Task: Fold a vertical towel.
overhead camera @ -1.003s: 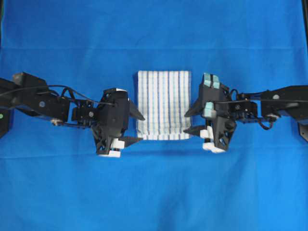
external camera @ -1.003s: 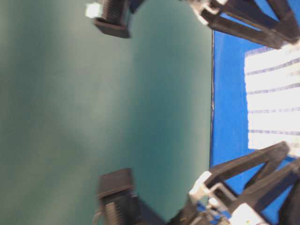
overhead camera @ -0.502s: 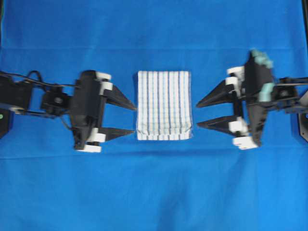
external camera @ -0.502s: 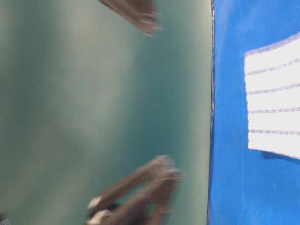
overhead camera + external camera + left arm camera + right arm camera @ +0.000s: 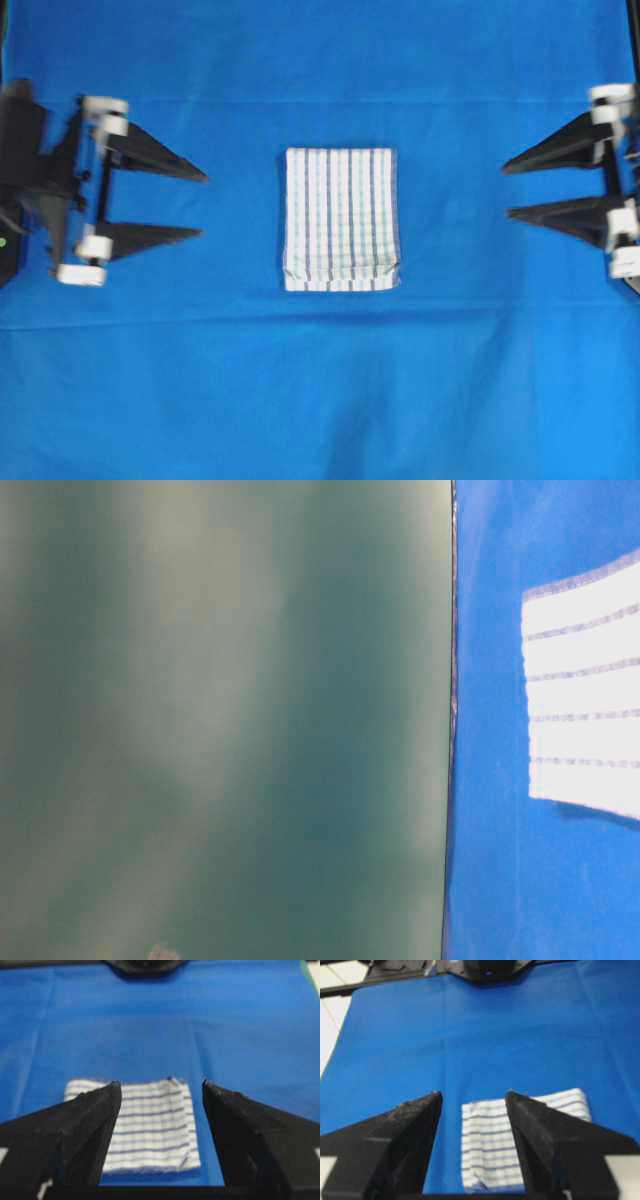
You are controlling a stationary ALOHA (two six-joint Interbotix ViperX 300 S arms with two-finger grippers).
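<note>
The towel (image 5: 339, 219) lies folded into a small upright rectangle in the middle of the blue sheet, white with thin blue and navy stripes; its bottom edge shows a doubled fold. It also appears in the table-level view as the towel (image 5: 585, 685) at the right edge. My left gripper (image 5: 203, 206) hangs open far to the left of it, holding nothing. My right gripper (image 5: 505, 190) is open far to the right, also holding nothing. From the left wrist, the towel (image 5: 150, 1127) lies beyond the open left gripper (image 5: 161, 1083). The right wrist shows the towel (image 5: 490, 1147) beyond the open right gripper (image 5: 473, 1093).
A plain blue sheet (image 5: 320, 390) covers the whole table, with faint creases. In the table-level view a green backdrop (image 5: 220, 720) fills the left, meeting the sheet's edge (image 5: 452, 720). Dark robot bases (image 5: 487, 969) sit at the sheet's far side.
Both grippers have pulled away from the towel's sides, left one leftward and right one rightward, to the edges of the overhead view. The folded towel stayed put.
</note>
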